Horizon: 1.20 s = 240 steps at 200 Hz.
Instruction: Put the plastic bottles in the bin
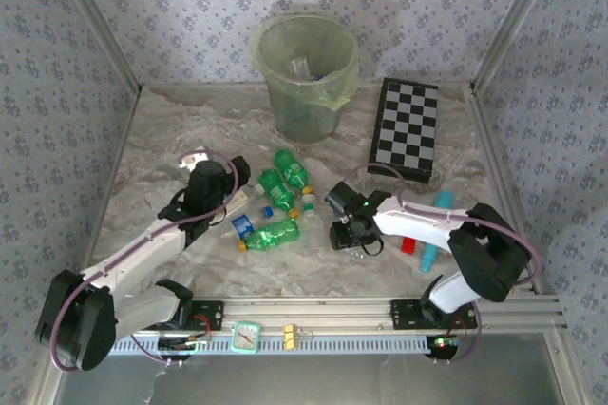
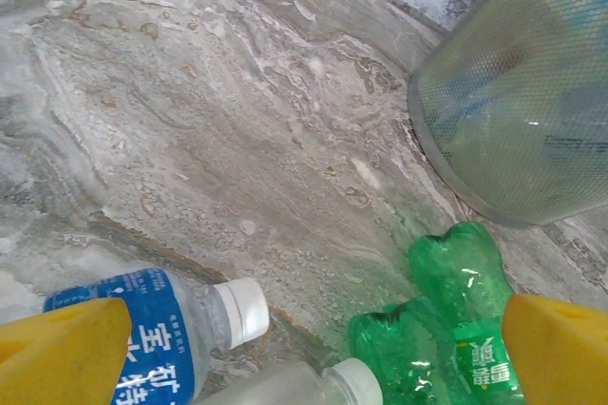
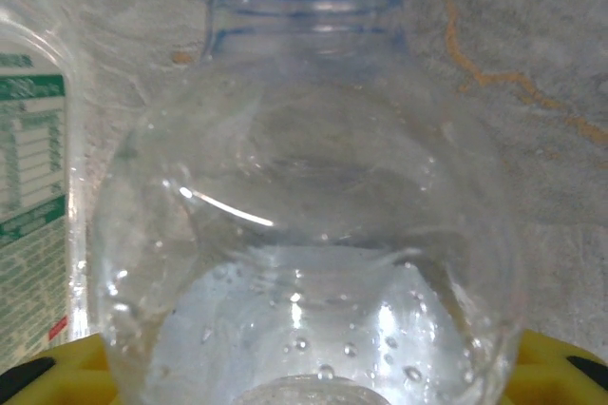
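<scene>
Bottles are lying scattered; right claw is pinching a clear bottle, needing a lift toward the far bin; left claw is hovering spread.

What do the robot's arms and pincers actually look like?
The left arm and right arm are white tubes with chunky black joints, a thin purple cable looping along each. The left pincer and right pincer have bright yellow fingers. A small green light glows near the right arm's wrist.
</scene>
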Each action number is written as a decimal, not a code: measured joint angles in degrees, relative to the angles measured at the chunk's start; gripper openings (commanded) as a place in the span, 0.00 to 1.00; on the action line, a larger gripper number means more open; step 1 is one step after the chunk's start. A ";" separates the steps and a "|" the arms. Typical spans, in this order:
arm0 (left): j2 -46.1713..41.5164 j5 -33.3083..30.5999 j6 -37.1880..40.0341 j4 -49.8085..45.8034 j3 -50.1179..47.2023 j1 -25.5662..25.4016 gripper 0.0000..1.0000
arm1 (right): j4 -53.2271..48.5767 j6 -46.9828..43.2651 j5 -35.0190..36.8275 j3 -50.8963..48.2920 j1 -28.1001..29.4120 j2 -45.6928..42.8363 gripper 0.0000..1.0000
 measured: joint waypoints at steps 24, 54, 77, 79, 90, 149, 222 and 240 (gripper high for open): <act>-1.42 -0.33 0.02 -1.88 0.00 2.32 1.00 | 0.13 -1.62 -0.22 1.70 -2.75 -2.99 0.45; -4.85 -0.39 0.04 -4.00 0.00 5.64 1.00 | 2.89 -4.55 -1.99 6.03 -8.33 -6.29 0.44; -7.34 -0.11 0.24 -4.85 -0.02 7.56 1.00 | 5.57 -7.96 -3.74 11.58 -13.27 -5.97 0.43; -7.52 -0.07 0.24 -4.87 -0.02 7.72 1.00 | 5.68 -8.22 -3.93 12.26 -13.70 -5.86 0.43; -8.26 0.33 0.42 -5.18 -0.04 8.39 1.00 | 6.93 -9.55 -4.81 15.85 -15.52 -4.85 0.43; -8.44 4.42 1.09 -5.79 -0.04 9.27 1.00 | 13.68 -15.10 -10.99 44.72 -19.98 6.43 0.43; -7.45 9.57 2.19 -6.10 -0.04 9.27 1.00 | 15.26 -18.56 -12.13 75.58 -21.07 26.95 0.43; -7.43 10.47 3.28 -6.97 -0.04 9.27 1.00 | 12.09 -19.12 -11.34 83.91 -21.62 33.73 0.43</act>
